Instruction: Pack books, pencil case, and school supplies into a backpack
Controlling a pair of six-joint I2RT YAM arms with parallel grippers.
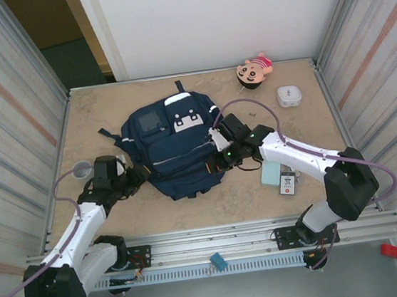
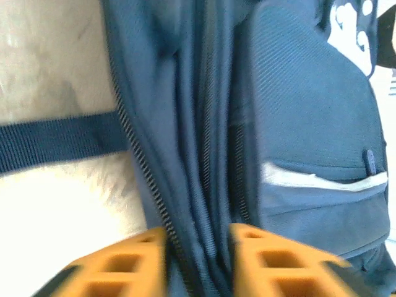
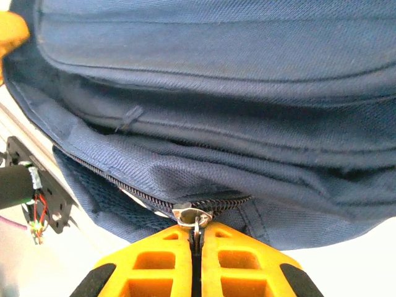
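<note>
Right tool (image 3: pixel 197 234) is clamped shut on the metal zipper pull (image 3: pixel 193 216) at the backpack's (image 1: pixel 173 148) near-right edge. Left tool (image 2: pixel 198 238) I read as parted, its orange fingers (image 2: pixel 145 253) straddling a fold of navy fabric along the zipper seam on the bag's left side. The backpack lies flat mid-tabletop (image 1: pixel 108 108), long axis running near to far, its white-patched top pocket pointing at the far wall. To its right, the pale teal pencil case (image 1: pixel 271 174) touches the small white school supplies pack (image 1: pixel 288 181).
</note>
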